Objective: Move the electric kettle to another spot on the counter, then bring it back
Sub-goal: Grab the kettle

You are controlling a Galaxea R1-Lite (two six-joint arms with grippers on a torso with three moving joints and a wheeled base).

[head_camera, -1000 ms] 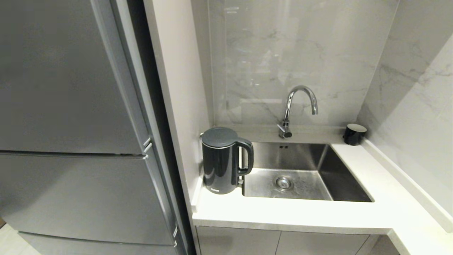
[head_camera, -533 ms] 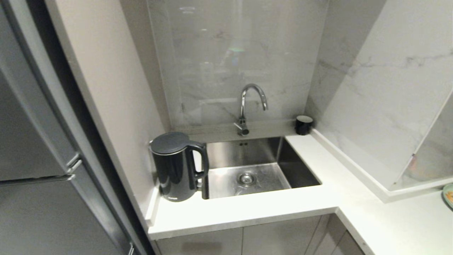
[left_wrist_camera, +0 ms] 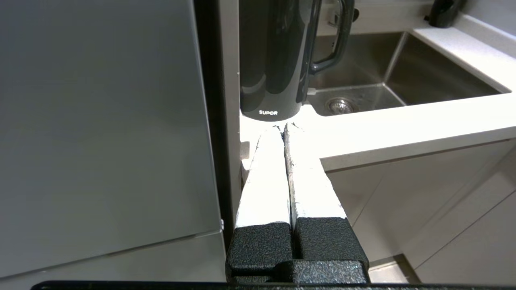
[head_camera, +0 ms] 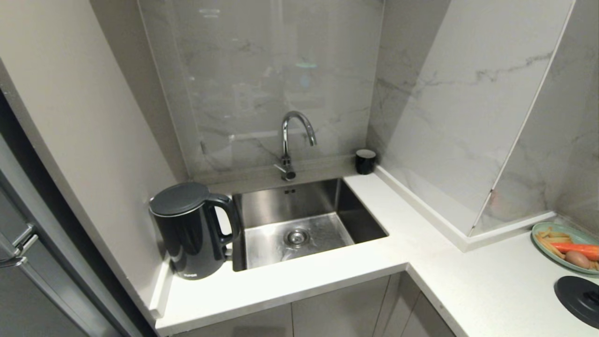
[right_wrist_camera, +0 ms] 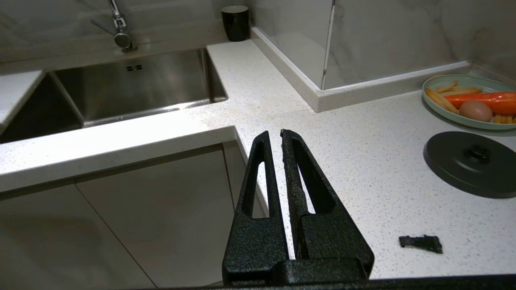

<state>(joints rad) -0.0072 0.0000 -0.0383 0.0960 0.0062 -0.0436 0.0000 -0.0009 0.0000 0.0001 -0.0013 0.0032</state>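
Camera swung right; glossy black electric kettle upright.

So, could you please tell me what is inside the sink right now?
The sink appears empty: bare steel walls and floor with a round drain in the middle. The near front wall is hidden behind the counter edge, and the electric kettle covers part of its left side.

The head view has swung right: the fridge has nearly gone, and a plate and black disc have appeared at the surface's right end.
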